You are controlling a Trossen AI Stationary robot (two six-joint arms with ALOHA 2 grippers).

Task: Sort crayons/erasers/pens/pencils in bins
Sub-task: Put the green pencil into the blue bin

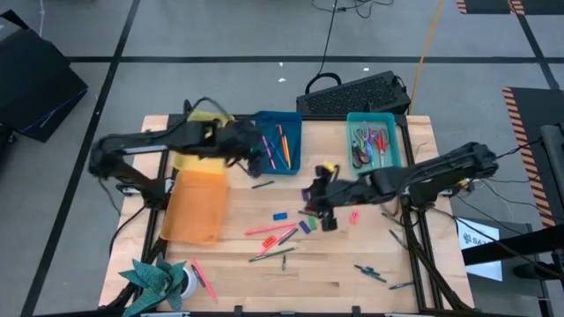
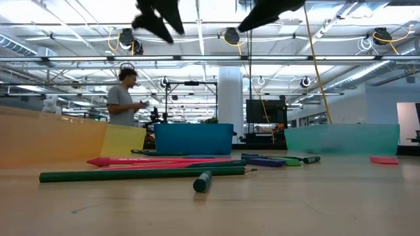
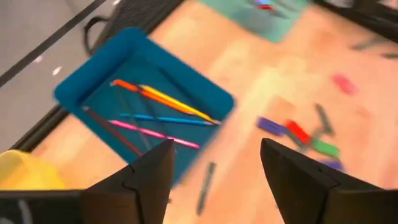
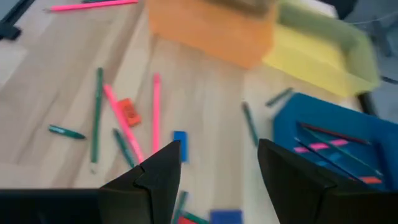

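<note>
Looks like we're between picks right now. The left gripper (image 3: 214, 171) is hanging over the near edge of the blue bin (image 1: 292, 132), fingers spread wide with nothing between them, so I'm guessing it's either just done with a drop or heading out for the next stick. That bin is already holding several pens or pencils.

The right gripper (image 4: 217, 168) is hovering above the middle of the table (image 1: 352, 291), fingers also parted and carrying nothing. Right under and around it is the cluster of erasers: a blue eraser (image 1: 280, 216) lying loose to its left, a pink eraser (image 1: 354, 216) just to its right, and a red, green and purple bunch close to its fingers.

The teal bin (image 1: 395, 132) at the far right is holding several pairs of scissors. The orange bin (image 1: 196, 207) and the yellow bin (image 1: 189, 163) are sitting on the left, contents not clear to me.

Next move, I'd say: the right claw needs to drop straight down onto one eraser and pinch across its short side. They're packed tight, so nudging a neighbour is the risk. Plenty of green and pink sticks are lying nearer the front edge, waiting.
</note>
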